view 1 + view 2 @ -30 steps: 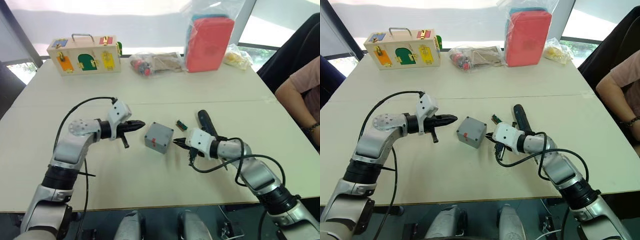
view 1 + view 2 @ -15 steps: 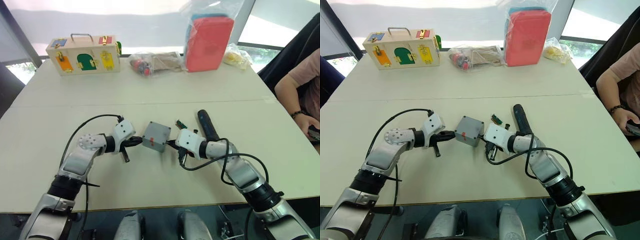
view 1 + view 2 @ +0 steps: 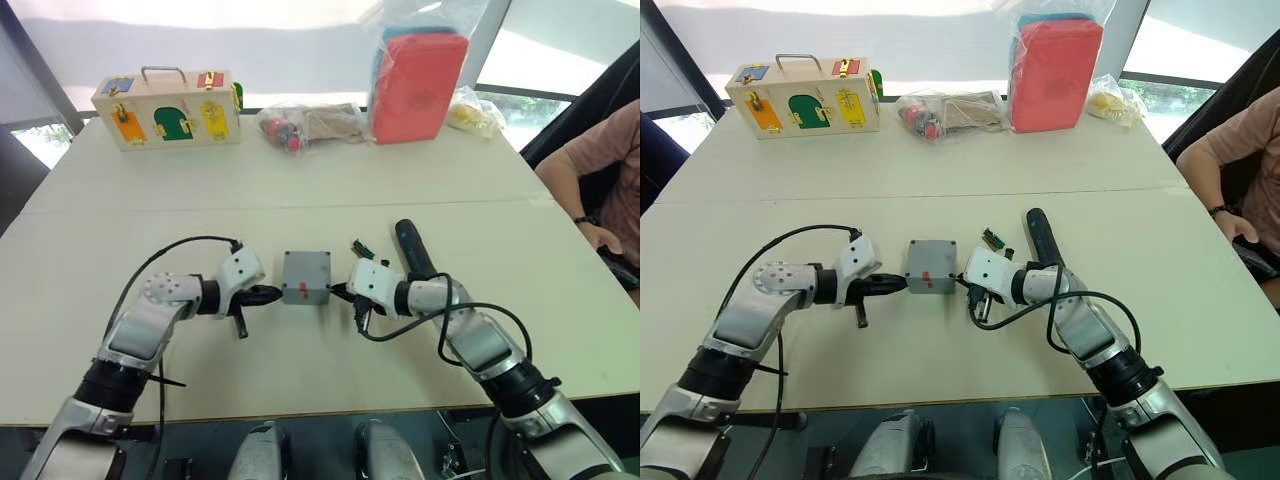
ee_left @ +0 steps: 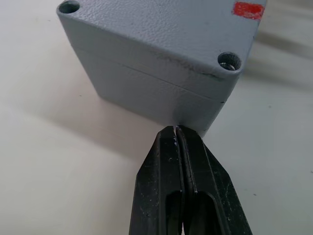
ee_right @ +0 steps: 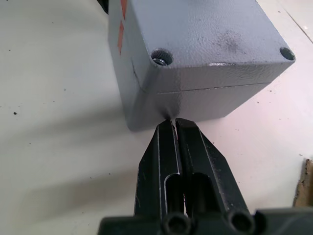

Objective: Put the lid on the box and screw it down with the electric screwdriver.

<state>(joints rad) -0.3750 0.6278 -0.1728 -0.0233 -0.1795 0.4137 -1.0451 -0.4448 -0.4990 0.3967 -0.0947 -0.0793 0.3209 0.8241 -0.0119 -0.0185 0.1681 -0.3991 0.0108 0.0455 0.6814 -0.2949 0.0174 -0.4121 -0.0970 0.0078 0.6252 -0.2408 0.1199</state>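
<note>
Lid (image 4: 161, 36) sits flush on grey box (image 4: 151, 95).

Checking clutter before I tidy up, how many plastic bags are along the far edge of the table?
3: one holding the red case, a clear bag left of it, and a yellowish bag to its right.

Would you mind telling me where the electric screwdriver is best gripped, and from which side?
Probably around the middle of its black barrel, from above: the electric screwdriver lies flat on the table just beyond the right gripper, its long sides free for fingers to straddle.
</note>
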